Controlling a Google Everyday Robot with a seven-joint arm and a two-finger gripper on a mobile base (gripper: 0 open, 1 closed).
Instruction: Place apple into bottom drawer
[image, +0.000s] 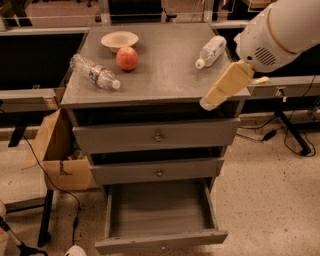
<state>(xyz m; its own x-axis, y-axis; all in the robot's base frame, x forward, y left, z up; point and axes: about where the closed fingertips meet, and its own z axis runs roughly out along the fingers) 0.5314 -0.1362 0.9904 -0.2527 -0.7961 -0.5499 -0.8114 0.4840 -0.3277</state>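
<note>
Grey bench (165, 75) with apple (127, 58) beside bowl (119, 40), bottom drawer (160, 215) open below, gripper (214, 96) over right edge, opening unclear.

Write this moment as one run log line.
tool at cabinet top front corner, apart from apple | apple on cabinet top beside bowl | bottom drawer open, empty

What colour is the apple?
The apple is red-orange, camera view; the gripper hangs at the right edge of the cabinet.
</note>
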